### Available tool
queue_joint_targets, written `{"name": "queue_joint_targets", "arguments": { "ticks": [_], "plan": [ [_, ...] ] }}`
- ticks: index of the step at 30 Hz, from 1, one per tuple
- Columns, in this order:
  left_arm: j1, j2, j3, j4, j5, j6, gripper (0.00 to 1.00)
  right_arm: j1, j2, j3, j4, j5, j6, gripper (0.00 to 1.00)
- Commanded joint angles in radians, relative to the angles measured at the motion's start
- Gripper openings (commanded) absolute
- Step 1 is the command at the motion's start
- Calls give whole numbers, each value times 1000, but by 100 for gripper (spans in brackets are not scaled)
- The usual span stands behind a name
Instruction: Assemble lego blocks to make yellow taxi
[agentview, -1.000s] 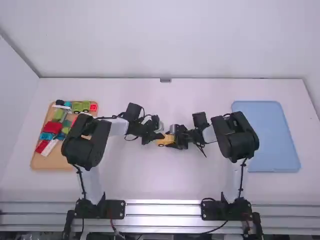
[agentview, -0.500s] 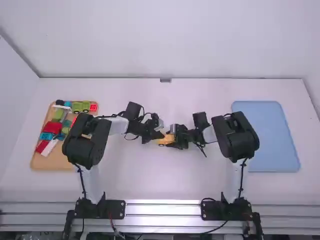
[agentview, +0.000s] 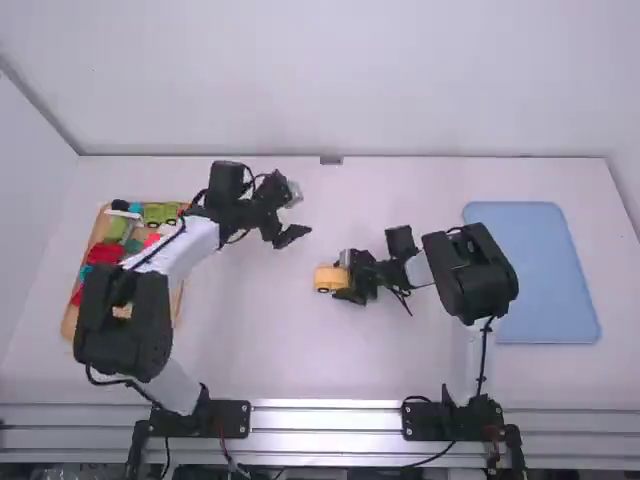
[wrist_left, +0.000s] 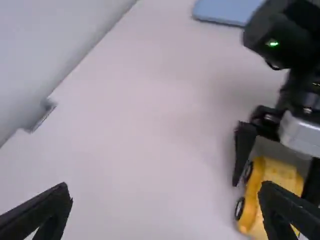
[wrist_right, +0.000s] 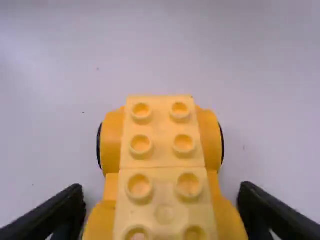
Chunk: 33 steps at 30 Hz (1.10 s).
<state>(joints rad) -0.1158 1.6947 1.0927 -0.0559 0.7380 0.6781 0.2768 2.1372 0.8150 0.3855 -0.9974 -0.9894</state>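
Observation:
The yellow car (agentview: 326, 279), a wheeled base with studded blocks on top, stands on the mid-table. My right gripper (agentview: 350, 282) is opening around its right end. In the right wrist view, two pale yellow blocks sit end to end along the car (wrist_right: 162, 150), and the right gripper (wrist_right: 162, 200) is open around its wider sides. Up and left of the car, my left gripper (agentview: 292, 232) stands apart from it. Nothing is between the open fingers of the left gripper (wrist_left: 165, 192); the car (wrist_left: 272, 180) shows beyond its right finger.
A wooden tray (agentview: 75, 322) at the far left holds several red, green, blue and white blocks, partly behind the left arm. On the right lies a blue tray (agentview: 545, 270), beside the right arm's elbow.
My left gripper has opened and moved up and to the left, away from the car's left end. The right gripper and the car have stayed in place.

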Motion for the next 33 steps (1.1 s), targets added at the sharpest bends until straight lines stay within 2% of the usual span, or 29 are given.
{"name": "queue_joint_targets", "arguments": {
  "ticks": [1,5,9,13,16,19,21,27,33],
  "plan": [
    [24,-13,2,-10,-88,-154,99,5,-32,-8,-2,54,61,90],
    [58,-13,2,-26,-143,-287,99,17,-110,-8,-50,144,82,94],
    [99,-15,3,-34,-160,-393,99,32,-233,-9,-187,255,20,99],
    [151,-24,2,-61,-203,-481,99,40,-376,-9,-341,422,23,98],
    [190,-32,2,-91,-286,-654,99,35,-487,-9,-451,513,20,98],
    [210,-55,6,-144,-367,-769,99,37,-557,-9,-501,568,24,98],
    [214,-69,14,-187,-426,-809,99,36,-586,-9,-507,589,24,98],
    [210,-142,90,-444,-766,-920,99,47,-656,-9,-444,602,24,98],
    [208,-167,158,-518,-781,-860,99,82,-660,-9,-387,602,22,98]
  ]
}}
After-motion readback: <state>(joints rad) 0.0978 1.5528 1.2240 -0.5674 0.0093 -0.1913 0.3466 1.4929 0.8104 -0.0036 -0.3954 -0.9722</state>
